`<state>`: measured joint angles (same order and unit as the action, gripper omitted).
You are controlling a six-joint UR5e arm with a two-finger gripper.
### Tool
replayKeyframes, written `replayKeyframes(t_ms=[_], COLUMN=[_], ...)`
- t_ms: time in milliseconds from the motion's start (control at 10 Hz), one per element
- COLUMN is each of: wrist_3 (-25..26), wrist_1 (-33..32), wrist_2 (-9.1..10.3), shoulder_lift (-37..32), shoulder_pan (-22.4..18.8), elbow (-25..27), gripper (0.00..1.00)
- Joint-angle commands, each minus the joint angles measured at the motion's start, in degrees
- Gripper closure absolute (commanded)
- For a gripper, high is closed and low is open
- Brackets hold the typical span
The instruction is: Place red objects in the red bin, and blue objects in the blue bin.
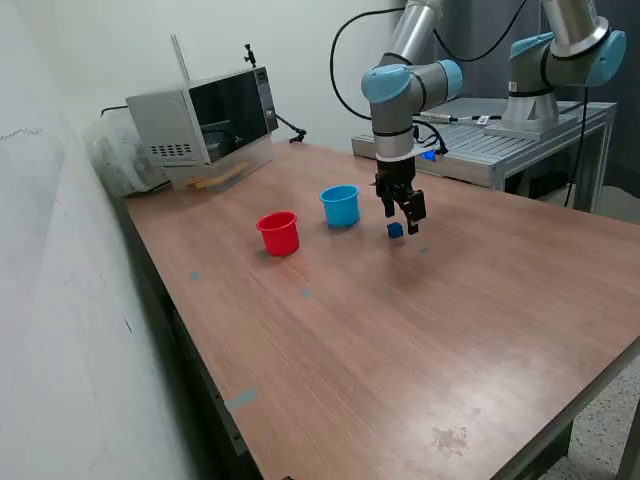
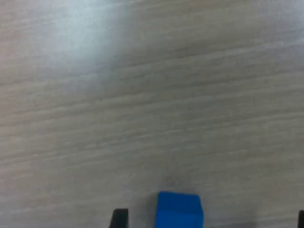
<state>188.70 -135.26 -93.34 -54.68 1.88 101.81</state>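
A small dark blue cube [image 1: 395, 230] lies on the wooden table, a short way to the exterior view's right of the light blue cup, the blue bin [image 1: 340, 205]. The red cup, the red bin [image 1: 278, 233], stands to the exterior view's left of the blue one. My gripper [image 1: 403, 216] hangs just above the cube, open. In the wrist view the blue cube [image 2: 179, 210] sits low in the picture between my gripper's [image 2: 209, 221] widely spread dark fingertips [image 2: 118, 218], touching neither. The red objects are out of view.
A microwave [image 1: 205, 120] stands at the table's far corner on the exterior view's left. A second robot arm [image 1: 560, 55] is mounted on a metal bench [image 1: 520, 140] behind the table. Small tape marks [image 1: 240, 400] dot the tabletop.
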Motion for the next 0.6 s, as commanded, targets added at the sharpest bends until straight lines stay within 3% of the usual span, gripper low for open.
replayKeyframes(t_ms=[0,100,500], wrist_3=[0.0,0.0,-1.4], wrist_1=[-0.1,-0.1,-0.1], wrist_2=[-0.09,-0.96,-1.14], shoulder_lift=[0.9,1.3,1.3], shoulder_pan=[0.1,0.1,0.1], elbow=[-1.6,-1.6,-1.6], gripper=[0.00,0.00,0.00])
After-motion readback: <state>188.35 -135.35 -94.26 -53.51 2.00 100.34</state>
